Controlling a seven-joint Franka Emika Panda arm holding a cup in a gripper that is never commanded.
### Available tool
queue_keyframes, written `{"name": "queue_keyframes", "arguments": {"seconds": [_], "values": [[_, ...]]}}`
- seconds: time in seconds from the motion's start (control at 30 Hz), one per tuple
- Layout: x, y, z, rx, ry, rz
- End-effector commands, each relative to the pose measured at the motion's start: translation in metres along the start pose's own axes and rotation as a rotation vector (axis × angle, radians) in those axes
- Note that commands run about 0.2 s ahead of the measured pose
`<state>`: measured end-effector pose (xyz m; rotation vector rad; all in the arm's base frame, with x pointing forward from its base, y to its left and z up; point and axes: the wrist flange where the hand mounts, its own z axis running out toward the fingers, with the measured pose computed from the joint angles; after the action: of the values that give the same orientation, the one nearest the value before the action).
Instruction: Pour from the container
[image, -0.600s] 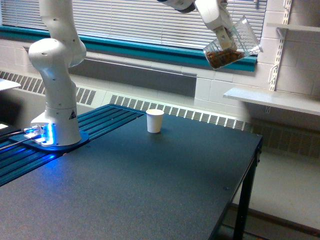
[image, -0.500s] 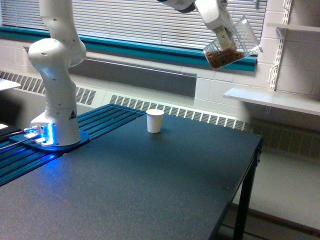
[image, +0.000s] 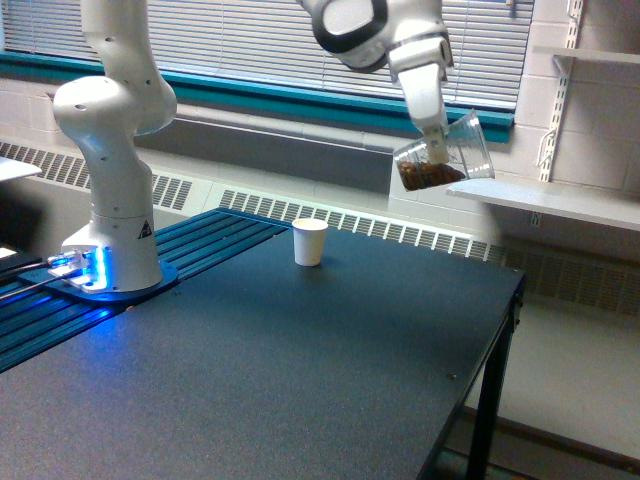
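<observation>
A clear plastic cup (image: 446, 155) hangs high above the table's far right part, tilted on its side with its mouth toward the exterior view's right. Brown material lies in its lower end. My gripper (image: 436, 148) is shut on this clear cup, reaching down from the white wrist above. A white paper cup (image: 310, 242) stands upright on the dark table, well below the clear cup and toward the exterior view's left of it.
The arm's white base (image: 110, 230) with a blue light stands at the exterior view's left on blue slats. The dark table (image: 300, 370) ends at its right edge near a black leg. A radiator and a white shelf (image: 545, 200) line the wall behind.
The gripper has come down and slightly toward the exterior view's left with the clear cup. More of the wrist now shows. The white cup has not moved.
</observation>
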<state>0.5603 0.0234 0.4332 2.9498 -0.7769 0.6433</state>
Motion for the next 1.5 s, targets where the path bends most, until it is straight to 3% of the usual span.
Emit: {"name": "queue_keyframes", "arguments": {"seconds": [0.03,0.67,1.5], "values": [[-0.037,-0.046,-0.017,0.026,0.013,-0.077],[-0.141,-0.087,-0.022,0.0,0.01,-0.191],[-0.291,-0.091,-0.043,-0.046,-0.002,-0.39]]}}
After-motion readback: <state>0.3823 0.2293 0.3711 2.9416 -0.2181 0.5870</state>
